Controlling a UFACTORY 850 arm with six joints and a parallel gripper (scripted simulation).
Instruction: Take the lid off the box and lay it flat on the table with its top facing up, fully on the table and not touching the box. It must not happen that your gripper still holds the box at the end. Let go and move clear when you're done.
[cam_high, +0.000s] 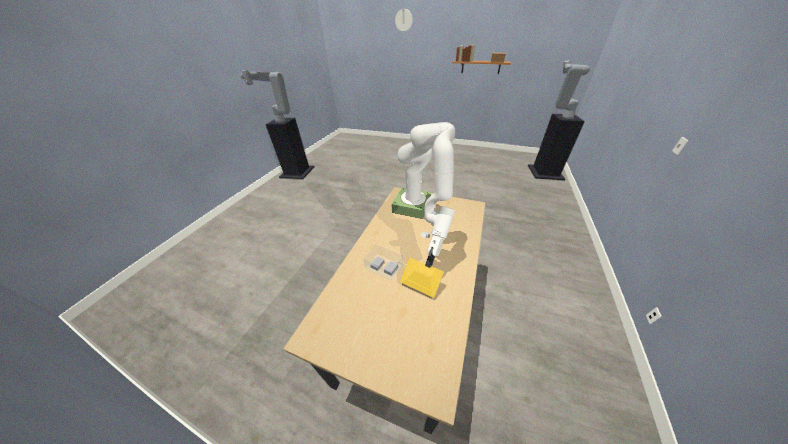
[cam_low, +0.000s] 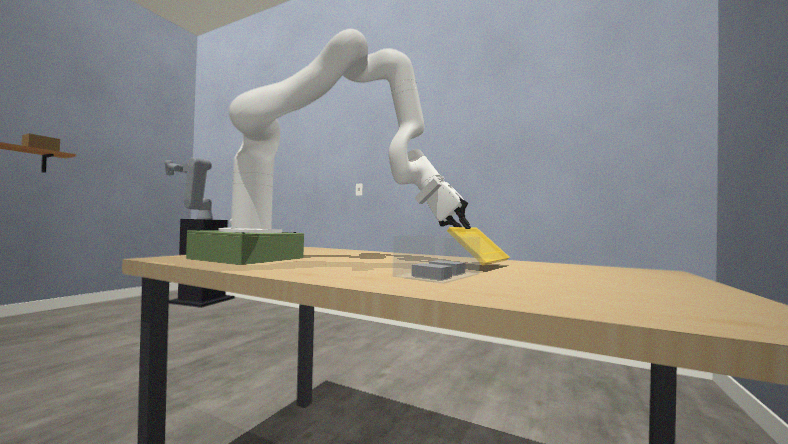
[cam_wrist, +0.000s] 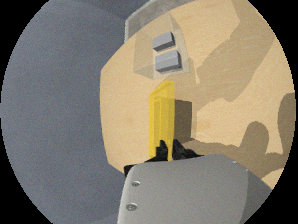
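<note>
Starting at the left of the exterior view, my green base block (cam_low: 244, 246) sits on the wooden table (cam_low: 551, 308), and my white arm (cam_low: 308, 82) arches over toward the centre. Just right of centre stands the clear box (cam_low: 435, 259), lidless now, with two grey blocks (cam_low: 438, 269) inside it. Further right my gripper (cam_low: 458, 221) is clamped nearly closed on the upper edge of the yellow lid (cam_low: 478, 245), which hangs tilted, its high end in my fingers and its low end down near the tabletop beside the box; I cannot tell whether that low edge is touching the wood yet. In the wrist view the lid (cam_wrist: 160, 112) shows edge-on, with the box (cam_wrist: 162, 52) above it in the frame. To finish well, I judge I should lower my wrist and flatten the tilt so the lid settles top side up, keeping it out to the right, away from the box wall, and only let go once it lies flat.
</note>
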